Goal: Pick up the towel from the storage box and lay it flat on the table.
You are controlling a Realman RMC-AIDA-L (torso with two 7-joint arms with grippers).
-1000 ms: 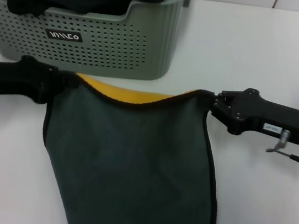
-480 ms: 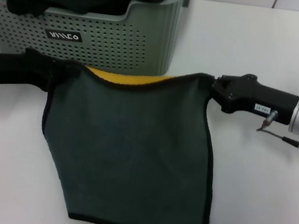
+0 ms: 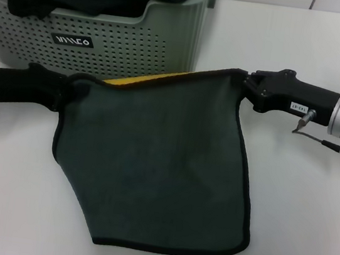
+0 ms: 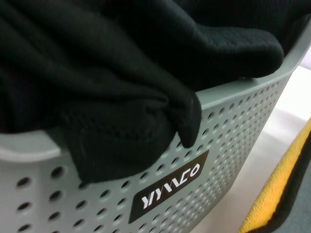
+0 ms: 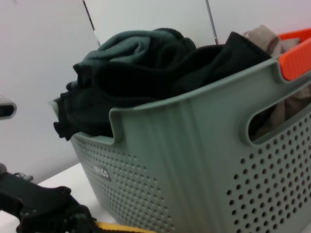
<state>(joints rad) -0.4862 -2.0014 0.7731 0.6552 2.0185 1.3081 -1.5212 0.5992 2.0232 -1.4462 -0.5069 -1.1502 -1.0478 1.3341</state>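
In the head view, the towel point(image 3: 158, 164) is out of the storage box point(image 3: 161, 56) and hangs in front of it, between the two arms. The left gripper point(image 3: 68, 85) pinches the corner at 9 o'clock and the right gripper point(image 3: 245, 87) pinches the corner at 2 o'clock, a little higher. I judge they hold two neighbouring corners well apart so that the cloth opens by its own weight. The top edge is stretched and shows a yellow strip of the reverse side. The lower part already lies on the table point(image 3: 308, 223), with the hem at 6 o'clock, so lowering the held edge should finish the laying.

In the left wrist view, the box wall with its black label point(image 4: 167, 191) fills the picture, and black cloths point(image 4: 97, 87) hang over its rim. The towel's yellow edge point(image 4: 279, 194) appears at 4 o'clock. This arm's own fingers are not seen here.

In the right wrist view, the box fills the middle and right, full of dark cloths point(image 5: 146, 68). The left gripper point(image 5: 53, 211) shows at 7 o'clock, closed on the yellow-edged corner.
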